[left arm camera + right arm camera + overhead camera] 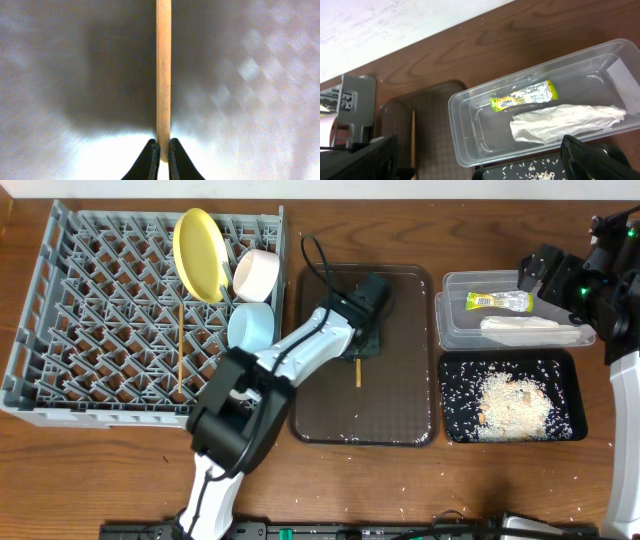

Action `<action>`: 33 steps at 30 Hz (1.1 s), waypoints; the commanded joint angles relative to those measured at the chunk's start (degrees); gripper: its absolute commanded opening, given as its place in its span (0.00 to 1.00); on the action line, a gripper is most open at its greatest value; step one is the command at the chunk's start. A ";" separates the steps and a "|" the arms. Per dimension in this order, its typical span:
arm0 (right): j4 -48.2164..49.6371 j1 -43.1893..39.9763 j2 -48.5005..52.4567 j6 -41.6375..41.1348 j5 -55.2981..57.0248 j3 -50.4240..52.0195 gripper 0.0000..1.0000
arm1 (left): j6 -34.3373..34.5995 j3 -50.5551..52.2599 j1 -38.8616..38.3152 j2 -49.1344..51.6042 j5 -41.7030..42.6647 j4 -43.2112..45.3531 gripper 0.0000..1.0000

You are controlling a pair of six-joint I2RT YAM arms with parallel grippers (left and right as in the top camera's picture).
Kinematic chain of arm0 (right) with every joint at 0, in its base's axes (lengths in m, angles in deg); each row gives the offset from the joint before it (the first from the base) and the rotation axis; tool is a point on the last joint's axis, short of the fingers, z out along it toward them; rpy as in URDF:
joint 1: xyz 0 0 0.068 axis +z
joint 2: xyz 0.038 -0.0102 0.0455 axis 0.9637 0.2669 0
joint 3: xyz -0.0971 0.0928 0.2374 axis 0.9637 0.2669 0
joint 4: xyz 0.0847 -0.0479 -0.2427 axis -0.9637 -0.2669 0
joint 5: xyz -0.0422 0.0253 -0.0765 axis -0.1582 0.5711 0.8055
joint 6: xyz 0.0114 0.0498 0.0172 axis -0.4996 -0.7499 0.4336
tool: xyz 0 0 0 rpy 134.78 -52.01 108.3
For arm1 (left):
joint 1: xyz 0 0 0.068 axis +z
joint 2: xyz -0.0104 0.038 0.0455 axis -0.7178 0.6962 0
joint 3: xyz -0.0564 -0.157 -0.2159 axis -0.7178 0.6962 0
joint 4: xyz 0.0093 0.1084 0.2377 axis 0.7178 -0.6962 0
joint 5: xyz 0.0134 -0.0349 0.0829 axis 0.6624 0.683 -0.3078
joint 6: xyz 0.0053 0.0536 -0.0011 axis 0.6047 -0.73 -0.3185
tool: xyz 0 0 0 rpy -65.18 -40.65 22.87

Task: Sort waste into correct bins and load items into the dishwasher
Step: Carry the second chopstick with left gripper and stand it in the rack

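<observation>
My left gripper (360,352) is over the dark brown tray (400,410), shut on the end of a wooden chopstick (357,372). In the left wrist view the jaws (163,151) pinch that chopstick (163,70). A second chopstick (180,345) lies in the grey dish rack (70,310). The rack also holds the upright yellow plate (203,252), a white bowl (257,273) and the light blue bowl (250,326). I see no small white cup. My right gripper (548,277) (480,167) is open and empty above the clear tub (452,325) (465,125).
The clear tub holds the green-and-yellow wrapper (498,302) (522,96) and the white napkin (530,328) (565,122). The black tray (455,425) in front of it holds rice and scraps (512,398). Loose rice grains lie on the table near the front edge.
</observation>
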 commanded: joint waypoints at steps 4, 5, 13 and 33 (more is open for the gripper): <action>-0.02 -0.15 0.07 -0.48 -0.28 -0.68 0.99 | -15.58 -0.90 4.44 -19.10 -2.27 -9.22 0.07; -0.02 -0.15 0.07 -0.48 -0.28 -0.68 0.99 | -16.81 -0.90 5.57 -22.05 -3.34 -11.08 0.07; -0.02 -0.15 0.07 -0.48 -0.28 -0.68 0.99 | -25.14 -0.76 16.09 -37.24 -19.80 -25.00 0.07; -0.02 -0.15 0.07 -0.48 -0.28 -0.68 0.99 | -32.46 6.01 28.94 -22.49 -20.48 -25.38 0.31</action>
